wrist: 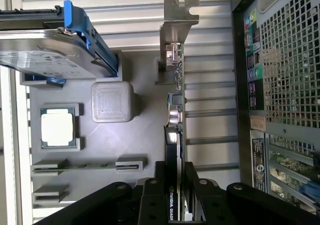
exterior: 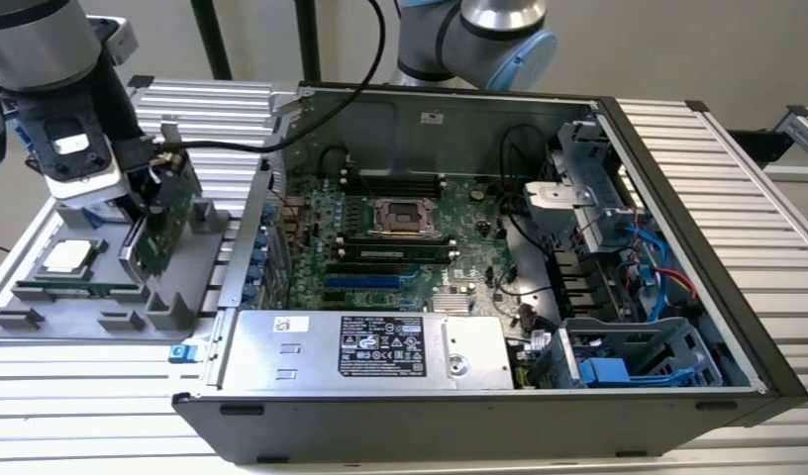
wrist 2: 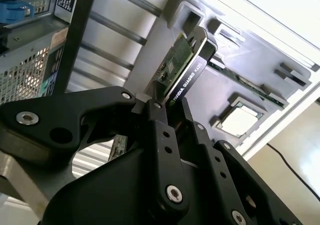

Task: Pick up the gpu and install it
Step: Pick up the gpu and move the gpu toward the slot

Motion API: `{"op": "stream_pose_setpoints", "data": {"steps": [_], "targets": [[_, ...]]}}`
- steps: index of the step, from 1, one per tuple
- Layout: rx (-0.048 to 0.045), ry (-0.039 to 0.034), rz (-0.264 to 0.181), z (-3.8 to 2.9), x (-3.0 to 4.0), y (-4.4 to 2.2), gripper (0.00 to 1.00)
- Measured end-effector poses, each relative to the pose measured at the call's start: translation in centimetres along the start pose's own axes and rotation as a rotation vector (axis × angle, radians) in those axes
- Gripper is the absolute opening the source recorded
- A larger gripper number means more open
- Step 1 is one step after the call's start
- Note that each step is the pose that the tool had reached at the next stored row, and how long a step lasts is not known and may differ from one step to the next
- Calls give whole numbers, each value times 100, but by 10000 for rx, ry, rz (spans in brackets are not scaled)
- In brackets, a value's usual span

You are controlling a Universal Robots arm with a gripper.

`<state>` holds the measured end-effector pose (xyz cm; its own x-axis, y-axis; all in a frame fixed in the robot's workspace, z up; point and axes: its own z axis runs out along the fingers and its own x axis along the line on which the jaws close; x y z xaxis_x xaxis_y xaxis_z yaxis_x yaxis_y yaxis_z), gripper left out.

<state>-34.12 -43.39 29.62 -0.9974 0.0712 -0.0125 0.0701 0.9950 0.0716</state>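
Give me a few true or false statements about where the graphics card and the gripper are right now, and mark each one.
1. The fingers are shut on the gpu. True.
2. The gpu is seated in the motherboard. False: it is at the gray tray, outside the computer case.
3. The computer case is closed up. False: its side is open and the motherboard is exposed.
4. A square processor chip lies in the tray. True.

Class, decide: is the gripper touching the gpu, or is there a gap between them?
Touching. The first wrist view shows the gripper closed against both faces of the gpu, with no gap.
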Motion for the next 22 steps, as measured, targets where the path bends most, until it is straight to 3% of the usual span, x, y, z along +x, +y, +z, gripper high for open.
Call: {"op": "stream_pose_setpoints", "data": {"steps": [16, 22], "targets": [[1, 1, -1, -27, 0, 2, 0], [0, 7, -1, -77, -1, 5, 0]]}}
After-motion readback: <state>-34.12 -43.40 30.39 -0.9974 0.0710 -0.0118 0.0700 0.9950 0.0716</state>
